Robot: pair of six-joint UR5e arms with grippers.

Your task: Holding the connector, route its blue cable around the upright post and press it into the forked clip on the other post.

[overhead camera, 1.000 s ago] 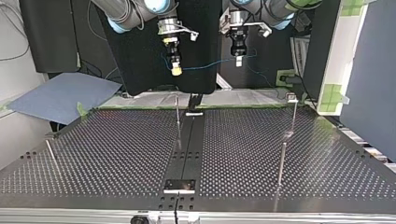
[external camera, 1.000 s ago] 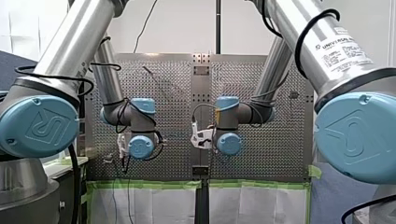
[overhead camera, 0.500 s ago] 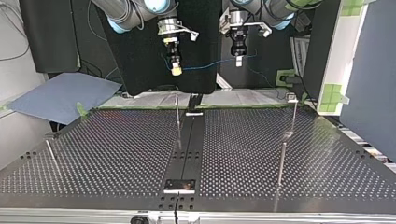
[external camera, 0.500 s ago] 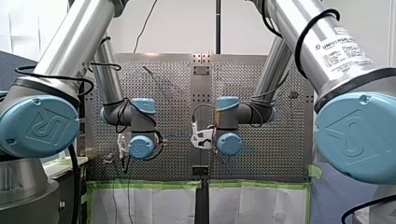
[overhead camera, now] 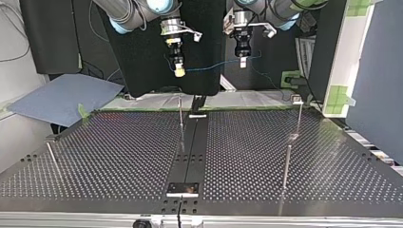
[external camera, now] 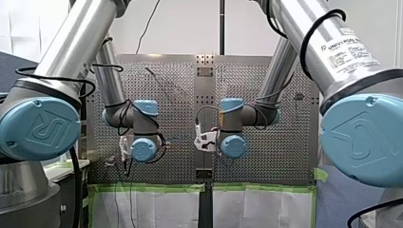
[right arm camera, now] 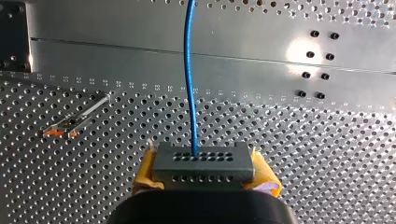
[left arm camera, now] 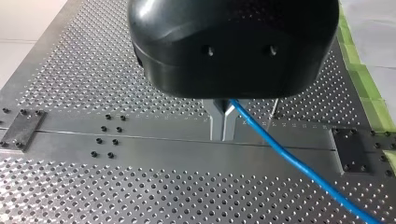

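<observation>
In the right wrist view my right gripper (right arm camera: 205, 177) has its yellow pads shut on a grey connector (right arm camera: 203, 160), and a blue cable (right arm camera: 189, 70) runs from the connector out ahead over the table. The left wrist view shows my left gripper (left arm camera: 223, 125) with its metal fingers shut on the blue cable (left arm camera: 289, 163), which trails off to one side. In the top view both grippers hang above the table's far edge, my right gripper (overhead camera: 178, 69) at the left and my left gripper (overhead camera: 243, 59) at the right. The cable (overhead camera: 214, 65) spans between them.
Thin upright posts stand on the perforated table (overhead camera: 119, 156): one near the centre strip (overhead camera: 180, 116), one at the far right with a clip on top (overhead camera: 298, 111), one nearer on the right (overhead camera: 286, 164). A leaning rod (overhead camera: 52, 159) is at the left.
</observation>
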